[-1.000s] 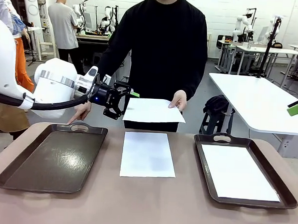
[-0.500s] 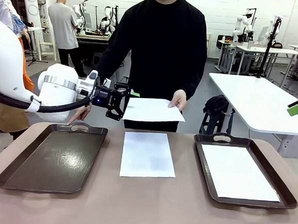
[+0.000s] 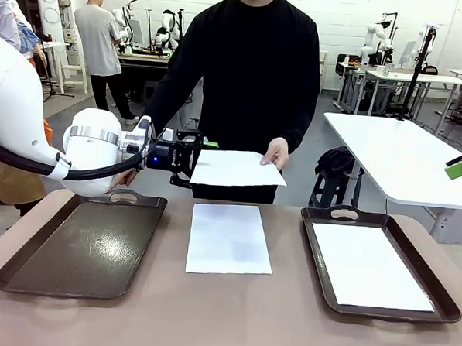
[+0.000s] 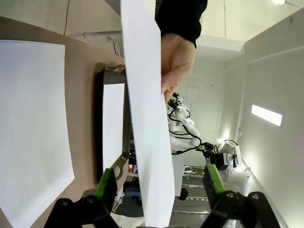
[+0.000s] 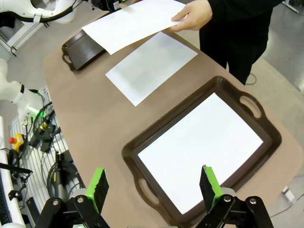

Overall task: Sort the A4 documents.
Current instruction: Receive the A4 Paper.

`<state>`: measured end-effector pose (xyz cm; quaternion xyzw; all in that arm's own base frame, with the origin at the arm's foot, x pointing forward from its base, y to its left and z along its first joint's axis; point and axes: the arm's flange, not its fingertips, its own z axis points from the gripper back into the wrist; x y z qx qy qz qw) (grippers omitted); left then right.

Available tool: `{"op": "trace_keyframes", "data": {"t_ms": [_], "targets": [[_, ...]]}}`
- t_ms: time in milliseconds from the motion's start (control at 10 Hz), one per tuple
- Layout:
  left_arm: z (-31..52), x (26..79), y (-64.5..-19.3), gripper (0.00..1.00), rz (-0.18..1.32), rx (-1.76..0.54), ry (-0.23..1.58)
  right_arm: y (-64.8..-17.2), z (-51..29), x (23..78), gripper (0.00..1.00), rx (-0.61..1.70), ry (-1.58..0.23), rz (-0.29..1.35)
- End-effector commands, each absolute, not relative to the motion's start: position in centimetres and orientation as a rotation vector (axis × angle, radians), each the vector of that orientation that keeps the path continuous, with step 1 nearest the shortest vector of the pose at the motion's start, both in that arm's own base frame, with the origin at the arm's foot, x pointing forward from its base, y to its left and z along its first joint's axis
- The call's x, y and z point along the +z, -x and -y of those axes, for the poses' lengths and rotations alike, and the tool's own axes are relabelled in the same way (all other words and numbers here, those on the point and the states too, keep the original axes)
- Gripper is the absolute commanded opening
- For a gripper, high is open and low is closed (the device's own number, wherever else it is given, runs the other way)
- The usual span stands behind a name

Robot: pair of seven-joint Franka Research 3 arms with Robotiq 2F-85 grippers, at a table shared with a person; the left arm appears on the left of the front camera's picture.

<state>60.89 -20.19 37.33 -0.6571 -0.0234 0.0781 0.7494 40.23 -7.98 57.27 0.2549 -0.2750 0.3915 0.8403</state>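
Hanging in the air over the far edge of the table, one A4 sheet lies roughly flat, with the person's hand pinching its picture-right corner. The left gripper sits at the opposite short edge. From the left wrist cam the paper runs edge-on straight down the gap between the two green pads with space on both sides, so the fingers are spread around the sheet and aren't squeezing it. A second A4 sheet lies flat on the bare tabletop, between the two dark brown trays and touching neither. A third A4 sheet lies flat on the floor of the right tray, with a bit of brown showing all round it. The left tray is glossy and sits below the left arm. The right gripper hangs high over the right tray in its own wrist view, fingers wide apart with nothing between them. Off to the robot's right, past the tabletop, there's a white table.
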Motion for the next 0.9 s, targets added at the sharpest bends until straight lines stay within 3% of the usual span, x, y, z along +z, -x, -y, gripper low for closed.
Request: {"op": "trace_keyframes", "data": {"t_ms": [0, 100, 200, 300, 400, 500, 600, 700, 800], "targets": [[20.00, 37.35, -60.45, 0.80, 0.086, 0.153, 1.457, -40.28, 7.94, 57.19, 1.00, 0.826, -0.537, 0.582], [19.95, 37.42, -60.56, 0.65, 0.090, 0.153, 1.463, -40.28, 7.94, 57.19, 1.00, 0.826, -0.537, 0.582], [19.79, 37.44, -60.81, 0.60, 0.091, 0.149, 1.468, -40.28, 7.94, 57.19, 1.00, 0.826, -0.537, 0.582], [19.60, 37.41, -60.94, 0.46, 0.097, 0.141, 1.465, -40.28, 7.94, 57.19, 1.00, 0.826, -0.537, 0.582], [19.58, 37.44, -61.04, 0.40, 0.101, 0.136, 1.467, -40.28, 7.94, 57.19, 1.00, 0.826, -0.537, 0.582], [19.57, 37.49, -60.98, 0.26, 0.107, 0.130, 1.471, -40.28, 7.94, 57.19, 1.00, 0.826, -0.537, 0.582], [19.48, 37.43, -61.01, 0.21, 0.112, 0.127, 1.475, -40.28, 7.94, 57.19, 1.00, 0.826, -0.537, 0.582], [19.51, 37.55, -61.03, 0.06, 0.125, 0.102, 1.516, -40.28, 7.94, 57.19, 1.00, 0.826, -0.537, 0.582], [19.39, 37.56, -61.11, 0.01, 0.141, 0.084, 1.529, -40.28, 7.94, 57.19, 1.00, 0.826, -0.537, 0.582]]}}
